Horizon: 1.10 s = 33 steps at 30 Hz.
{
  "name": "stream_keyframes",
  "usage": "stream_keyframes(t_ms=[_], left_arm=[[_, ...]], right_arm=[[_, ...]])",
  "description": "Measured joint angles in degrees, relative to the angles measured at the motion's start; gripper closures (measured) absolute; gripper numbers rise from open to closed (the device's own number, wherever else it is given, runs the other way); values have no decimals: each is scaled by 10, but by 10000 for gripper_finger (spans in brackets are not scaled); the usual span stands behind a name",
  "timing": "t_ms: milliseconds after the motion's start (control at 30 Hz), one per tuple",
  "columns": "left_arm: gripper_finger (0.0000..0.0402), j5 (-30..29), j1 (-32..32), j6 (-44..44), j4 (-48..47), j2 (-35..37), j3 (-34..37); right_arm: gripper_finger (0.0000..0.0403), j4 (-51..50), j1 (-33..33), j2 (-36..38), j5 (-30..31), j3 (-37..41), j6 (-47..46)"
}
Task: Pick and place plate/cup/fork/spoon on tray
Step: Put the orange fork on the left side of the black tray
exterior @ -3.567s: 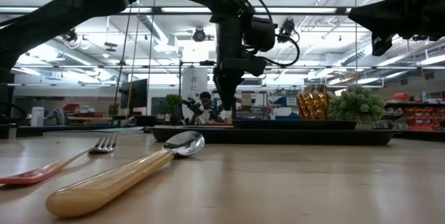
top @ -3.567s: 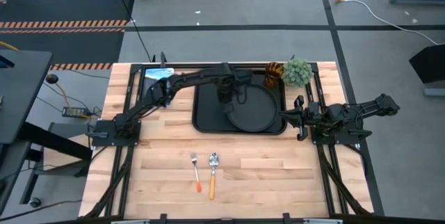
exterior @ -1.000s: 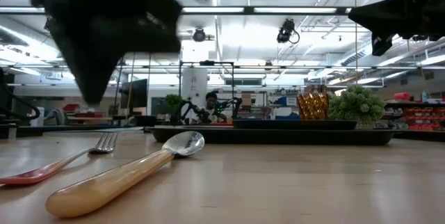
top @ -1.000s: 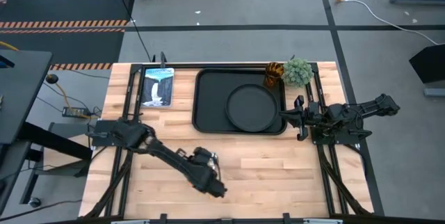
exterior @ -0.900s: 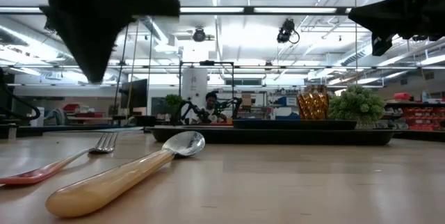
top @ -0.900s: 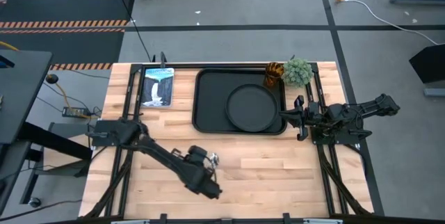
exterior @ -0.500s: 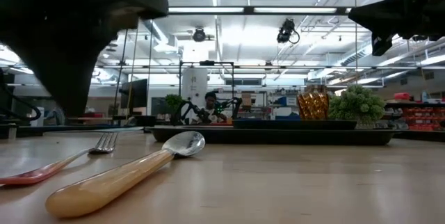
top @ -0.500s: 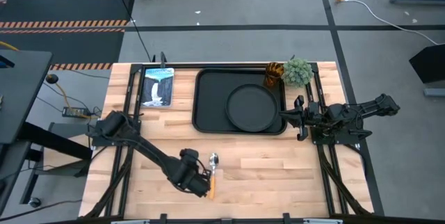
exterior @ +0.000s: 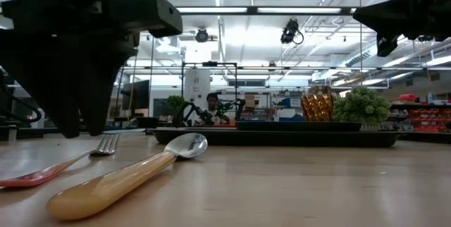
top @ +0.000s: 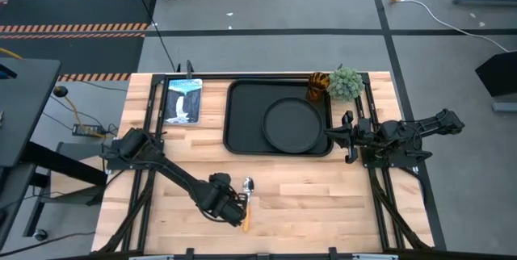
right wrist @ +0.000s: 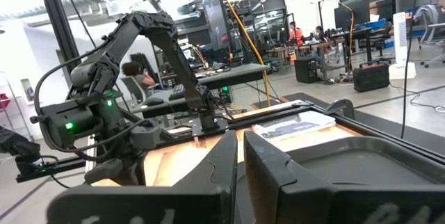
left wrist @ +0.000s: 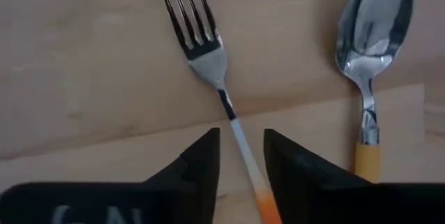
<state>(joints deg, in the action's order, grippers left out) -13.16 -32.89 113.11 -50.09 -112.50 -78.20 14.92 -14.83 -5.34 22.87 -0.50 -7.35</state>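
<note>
Right, I have the left gripper [left wrist: 240, 156] low over the tabletop [top: 323, 195], its 2 fingers narrowly apart and straddling the fork [left wrist: 208, 57] handle, not yet closed, lined up for a pinch. The spoon [left wrist: 368, 50] lies just beside it. Only the left wrist view shows that straddle; from above my arm hides the fork. The right gripper [top: 349, 137] waits beside the tray [top: 242, 115], which holds the plate [top: 292, 124]; I cannot tell its opening.
</note>
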Motion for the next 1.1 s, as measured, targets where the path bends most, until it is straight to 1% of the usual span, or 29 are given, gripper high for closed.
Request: stream_keyframes(t_ms=[100, 167, 300, 600, 1100], left_arm=[[264, -1, 6, -2, 2, -8, 0], [261, 8, 10, -13, 3, -14, 0], [266, 23, 16, -28, 4, -16, 0], [284, 43, 20, -28, 3, -20, 0], [285, 45, 20, -28, 18, -20, 5]], right_arm=[[369, 0, 0, 0, 0, 0, 0], [369, 0, 0, 0, 0, 0, 0], [369, 5, 0, 0, 0, 0, 0], [369, 14, 0, 0, 0, 0, 0], [369, 16, 0, 0, 0, 0, 0]])
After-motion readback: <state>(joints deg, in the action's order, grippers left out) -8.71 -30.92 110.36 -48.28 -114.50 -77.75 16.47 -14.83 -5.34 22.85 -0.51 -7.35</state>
